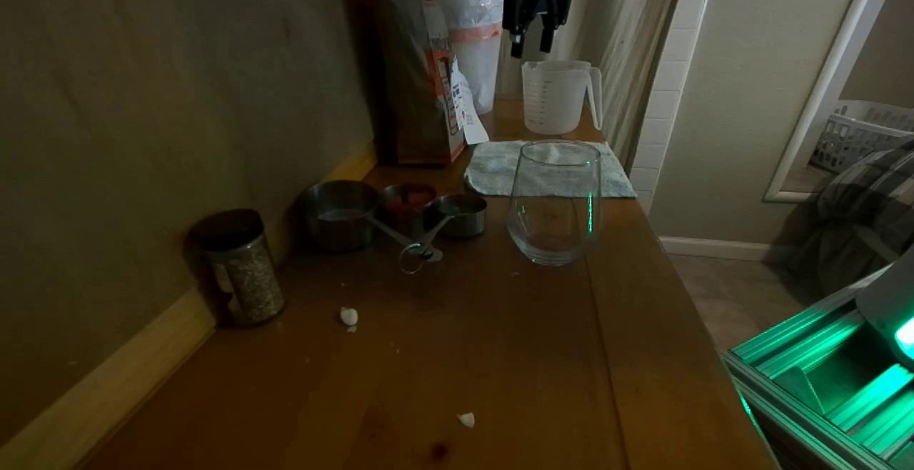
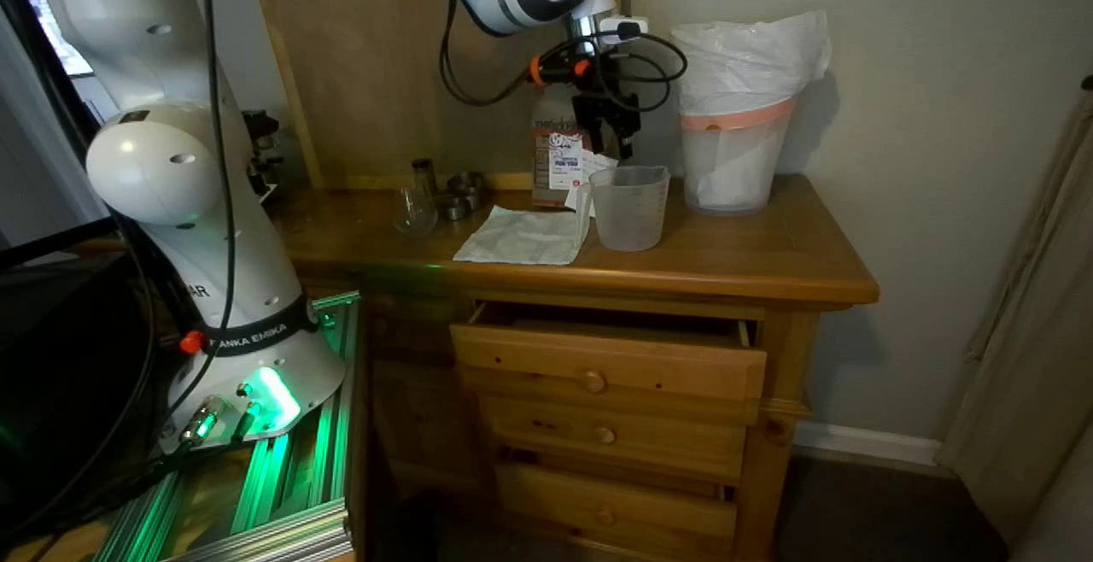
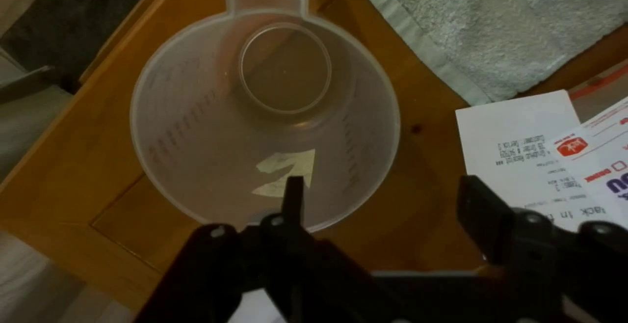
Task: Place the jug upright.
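The jug, a translucent whitish pitcher with a side handle, stands upright on the wooden desk in both exterior views [image 1: 553, 98] [image 2: 630, 212]. The wrist view looks down into its wide mouth [image 3: 196, 117], with the handle at the top of the picture. My gripper [image 1: 531, 47] is open and empty, pointing down just above the jug; it also shows in an exterior view [image 2: 611, 149]. In the wrist view my gripper [image 3: 382, 183] has one fingertip over the jug's near rim and the other outside it, over the paper slip. The fingers appear apart from the jug.
A cloth [image 2: 521, 236] lies beside the jug. A paper bag [image 1: 421, 70] with a receipt [image 3: 510, 136] and a lined bin [image 2: 734, 156] stand behind. A clear glass [image 1: 555, 206], metal measuring cups [image 1: 339, 216] and a spice jar [image 1: 246, 277] are farther along. The top drawer [image 2: 606, 370] is partly open.
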Controlling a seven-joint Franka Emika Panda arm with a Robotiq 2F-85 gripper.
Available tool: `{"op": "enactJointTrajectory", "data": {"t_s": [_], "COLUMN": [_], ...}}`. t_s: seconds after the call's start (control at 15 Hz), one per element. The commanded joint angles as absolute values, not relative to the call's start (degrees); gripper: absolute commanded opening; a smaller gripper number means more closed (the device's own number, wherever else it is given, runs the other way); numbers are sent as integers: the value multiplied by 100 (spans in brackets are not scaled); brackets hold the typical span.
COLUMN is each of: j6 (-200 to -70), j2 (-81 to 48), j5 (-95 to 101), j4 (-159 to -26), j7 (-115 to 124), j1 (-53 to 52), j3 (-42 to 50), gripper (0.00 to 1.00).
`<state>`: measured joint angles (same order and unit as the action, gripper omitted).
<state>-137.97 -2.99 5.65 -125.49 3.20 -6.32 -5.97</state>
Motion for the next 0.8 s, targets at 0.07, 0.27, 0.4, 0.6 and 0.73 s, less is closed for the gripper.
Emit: {"op": "enactJointTrajectory", "data": {"t_s": [0.07,0.27,0.4,0.6,0.73], "j6": [-13469,-13170,-12978,-12995,-12995], "j2": [371,878,1159,996,989], "j5": [1105,1223,1153,1026,1026], "j4": [-12724,-12906,-13008,-12826,-12828], "j7": [1182,1561,1650,1431,1430], "j1": [-638,-519,-449,-425,-426], "j3": [-574,-573,-584,-608,-614], "gripper": [100,100,100,100,100]}}
